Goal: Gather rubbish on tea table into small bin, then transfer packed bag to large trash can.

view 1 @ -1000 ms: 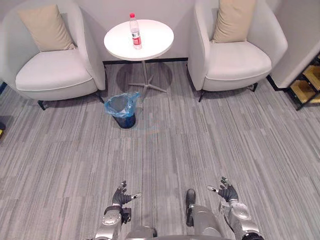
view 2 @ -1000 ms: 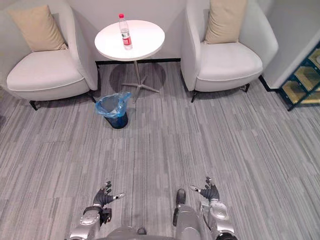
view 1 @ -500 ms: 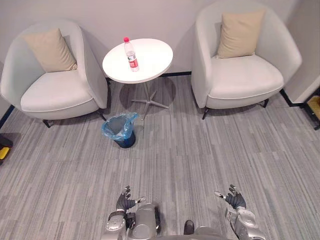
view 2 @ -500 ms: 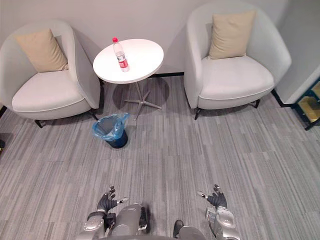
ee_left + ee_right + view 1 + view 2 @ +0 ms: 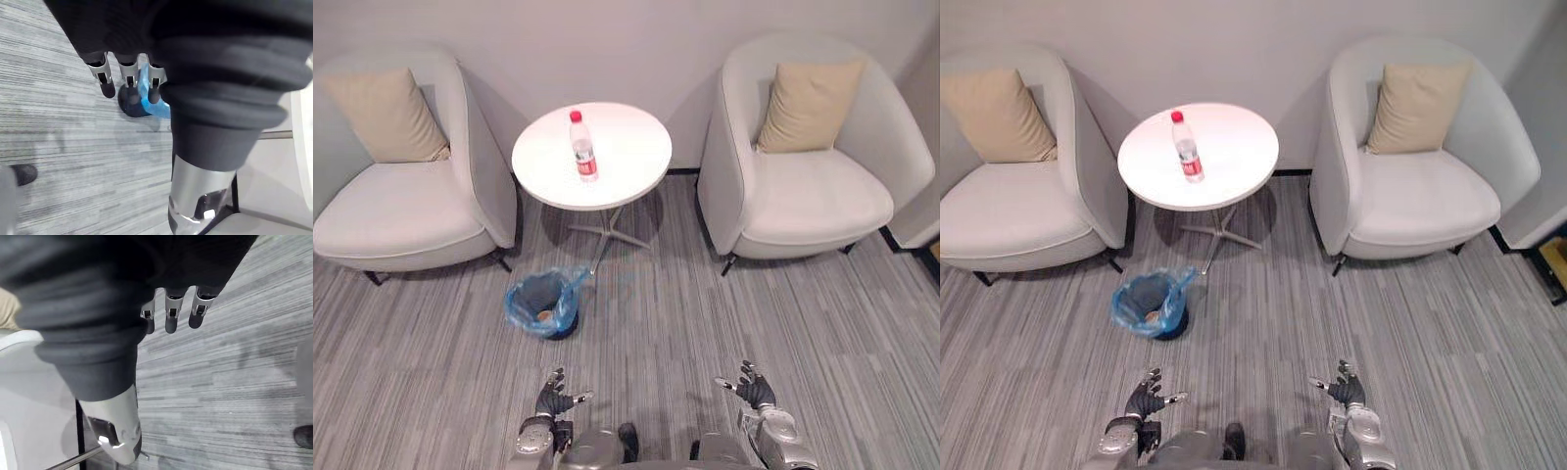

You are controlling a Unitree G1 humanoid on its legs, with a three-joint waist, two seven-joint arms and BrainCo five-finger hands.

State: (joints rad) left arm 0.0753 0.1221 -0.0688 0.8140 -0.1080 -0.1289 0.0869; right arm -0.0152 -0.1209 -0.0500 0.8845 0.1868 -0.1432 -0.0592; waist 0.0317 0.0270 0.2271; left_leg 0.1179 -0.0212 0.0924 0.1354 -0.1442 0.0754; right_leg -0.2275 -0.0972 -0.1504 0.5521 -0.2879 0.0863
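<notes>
Since the earlier frames the camera has moved nearer the table (image 5: 628, 162), so the whole scene sits differently in view; the furniture, bottle and bin keep the same places against one another. Both hands are still held low over the grey striped carpet (image 5: 651, 313), apart from each other and touching nothing.

On the left hand (image 5: 551, 397) the fingers are fanned out and relaxed, with the thumb pointing inward toward the other hand. The right hand (image 5: 753, 389) mirrors it, fingers spread, thumb turned inward. In the wrist views the left fingers (image 5: 105, 78) and the right fingers (image 5: 168, 316) hang straight, side by side, the left with the bin showing beyond them, the right over bare carpet.

Straight ahead of the left fingertips stands the bin (image 5: 543, 304) on the carpet, lined with a blue bag (image 5: 570, 289) whose rim is crumpled outward. A small brownish thing lies inside, too small to make out. The bin is apart from the fingertips and near the foot of the table.

Well beyond the bin, farther from both sets of fingers, the bottle (image 5: 583, 146) stands upright on the round white table, left of its middle. It is clear, with a red cap and a red label.

An armchair (image 5: 401, 211) with a tan cushion (image 5: 384, 113) stands out past the left fingers, and a second armchair (image 5: 813, 196) with its cushion (image 5: 808, 103) stands out past the right fingers.
</notes>
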